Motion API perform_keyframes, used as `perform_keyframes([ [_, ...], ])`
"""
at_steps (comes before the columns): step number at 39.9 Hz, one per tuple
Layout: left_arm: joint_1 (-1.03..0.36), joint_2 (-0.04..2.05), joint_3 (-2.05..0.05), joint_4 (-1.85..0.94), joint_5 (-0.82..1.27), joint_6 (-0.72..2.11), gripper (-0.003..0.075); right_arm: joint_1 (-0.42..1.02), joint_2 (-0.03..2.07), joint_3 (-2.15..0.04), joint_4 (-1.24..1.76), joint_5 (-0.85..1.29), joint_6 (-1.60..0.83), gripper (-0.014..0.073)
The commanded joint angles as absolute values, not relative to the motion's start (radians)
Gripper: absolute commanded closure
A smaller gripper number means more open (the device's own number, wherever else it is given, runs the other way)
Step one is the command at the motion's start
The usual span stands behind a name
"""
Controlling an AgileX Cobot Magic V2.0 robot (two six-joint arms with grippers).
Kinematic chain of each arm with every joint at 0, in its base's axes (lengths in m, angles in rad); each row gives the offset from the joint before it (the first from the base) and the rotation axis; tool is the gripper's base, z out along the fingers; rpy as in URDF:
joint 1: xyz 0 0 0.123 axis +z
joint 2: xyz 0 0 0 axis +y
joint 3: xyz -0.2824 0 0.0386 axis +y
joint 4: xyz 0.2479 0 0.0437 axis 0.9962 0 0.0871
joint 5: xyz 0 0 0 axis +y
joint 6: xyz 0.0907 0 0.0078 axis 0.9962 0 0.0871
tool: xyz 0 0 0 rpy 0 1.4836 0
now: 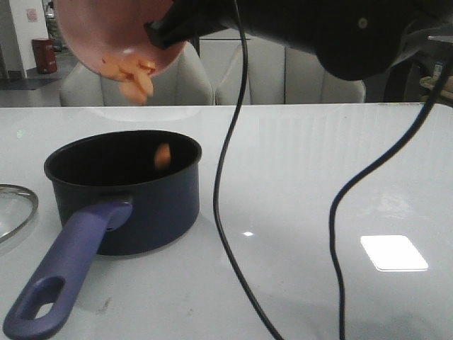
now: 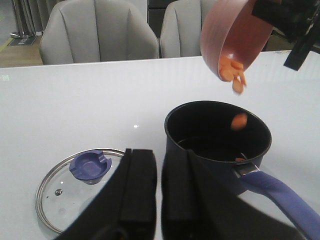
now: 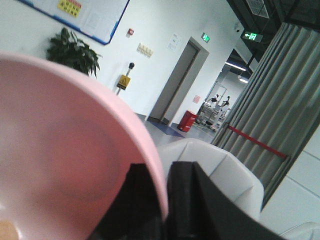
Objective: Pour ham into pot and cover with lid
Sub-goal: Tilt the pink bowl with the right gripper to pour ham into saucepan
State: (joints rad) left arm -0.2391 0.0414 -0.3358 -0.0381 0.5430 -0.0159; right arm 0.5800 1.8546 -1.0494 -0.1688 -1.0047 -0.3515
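One ham slice (image 1: 162, 155) is mid-air inside the pot (image 1: 152, 205) mouth, below the right gripper (image 1: 157, 32), which is clamped on the tilted pink bowl (image 1: 92, 35) rim (more slices at its lip). Left gripper (image 2: 159, 185), fingers nearly together, holds nothing; lid (image 2: 65, 187) lies just beside it.

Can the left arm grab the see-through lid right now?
Probably yes. The left gripper holds nothing, and the lid lies flat on the table just beside its fingers with the blue knob facing up. Nothing sits between them; the pot stands off to the other side.
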Motion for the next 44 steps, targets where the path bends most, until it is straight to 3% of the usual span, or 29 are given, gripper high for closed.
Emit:
perform_keyframes([
  [1, -0.238, 0.053, -0.360, -0.050, 0.469, -0.022, 0.0577, 0.579, 1.815, -1.072, -0.151, -1.115, -0.440, 0.0454],
  [34, -0.238, 0.053, -0.360, -0.050, 0.469, -0.022, 0.0577, 0.603, 1.813, -1.072, -0.142, -1.228, -0.557, 0.0454],
  [44, -0.238, 0.053, -0.360, -0.050, 0.469, -0.022, 0.0577, 0.640, 1.841, -1.072, -0.142, -1.168, -0.818, 0.0454],
])
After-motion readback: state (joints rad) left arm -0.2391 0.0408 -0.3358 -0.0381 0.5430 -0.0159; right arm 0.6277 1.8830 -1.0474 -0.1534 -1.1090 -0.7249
